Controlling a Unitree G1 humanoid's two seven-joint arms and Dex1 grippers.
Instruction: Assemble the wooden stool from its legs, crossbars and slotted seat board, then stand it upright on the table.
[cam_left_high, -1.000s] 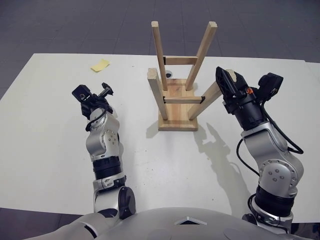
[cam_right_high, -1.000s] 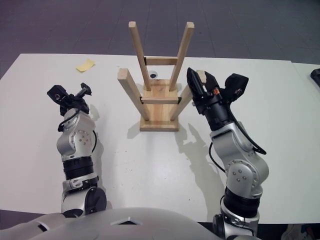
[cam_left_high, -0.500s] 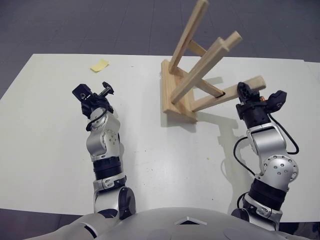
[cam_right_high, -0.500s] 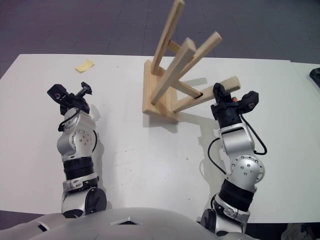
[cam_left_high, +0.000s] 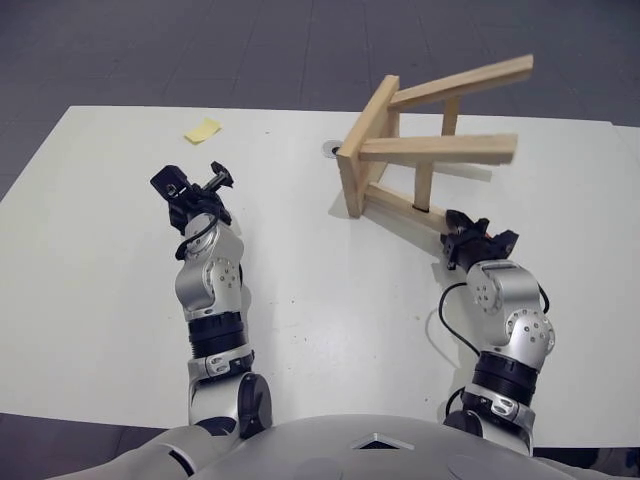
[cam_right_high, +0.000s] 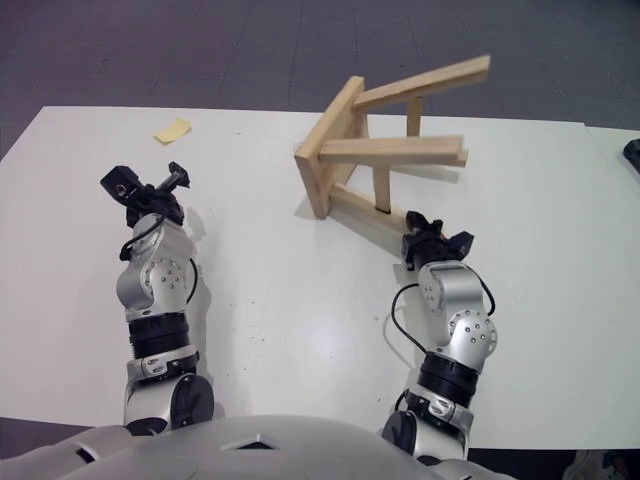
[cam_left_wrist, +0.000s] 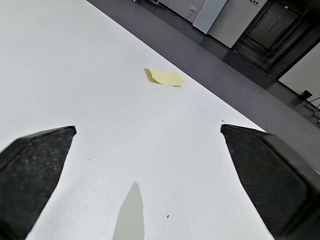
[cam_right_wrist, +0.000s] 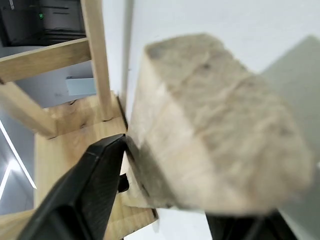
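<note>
The assembled wooden stool (cam_left_high: 432, 148) lies tipped on its side at the table's far right. Its seat board (cam_left_high: 366, 144) stands on edge and the legs point to the right. My right gripper (cam_left_high: 457, 236) is low by the table and around the end of the lowest leg (cam_left_high: 404, 206). In the right wrist view that leg end (cam_right_wrist: 215, 125) sits between the black fingers (cam_right_wrist: 87, 192). My left gripper (cam_left_high: 196, 184) hovers over the table's left half, open and holding nothing, its fingers (cam_left_wrist: 35, 165) wide apart.
A yellow sticky note (cam_left_high: 201, 130) lies at the far left of the white table (cam_left_high: 100, 260), also ahead of the left gripper as the note (cam_left_wrist: 165, 76). A small round hole (cam_left_high: 328, 148) sits just left of the seat board. Dark floor lies beyond the far edge.
The stool has swung from upside down, legs up, over onto its side. My right gripper has come down toward the table with the leg in it. The left arm has barely moved.
</note>
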